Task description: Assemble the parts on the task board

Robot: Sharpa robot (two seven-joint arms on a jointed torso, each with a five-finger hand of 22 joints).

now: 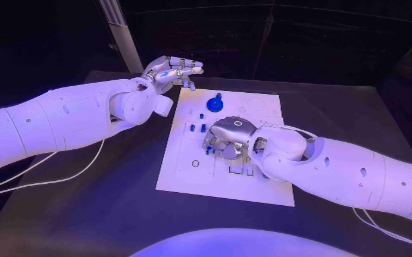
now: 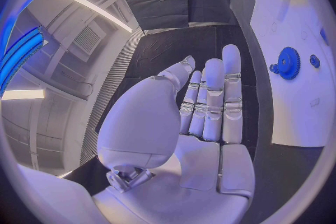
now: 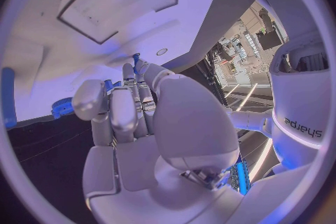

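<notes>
Assembly partly done, right hand [image 1: 230, 138] working mid-board.
Blue gear [image 1: 215, 102] seated on white board [image 1: 193, 176]; small pegs loose; right hand's grip unclear; left hand [image 1: 172, 72] fingers apart, empty.

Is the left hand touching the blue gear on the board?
Apart. In the left wrist view the left hand hovers open, with dark table between its fingertips and the blue gear.

My arms [image 1: 69, 117]: smooth glossy white plastic shell. My left hand [image 1: 172, 71]: silvery, metal-look, polished; fingers [image 2: 213, 98] smooth, satin sheen, darker joints between segments. My right hand [image 1: 230, 135]: same glossy silver casing. Board [image 1: 193, 176]: flat matt white plate, smooth, shallow cut-outs. Gear [image 1: 215, 103]: blue plastic, toothed rim. Counter [image 1: 103, 209]: black, matt, faintly cloth-like. Cable [image 1: 52, 179]: thin white, smooth.
</notes>
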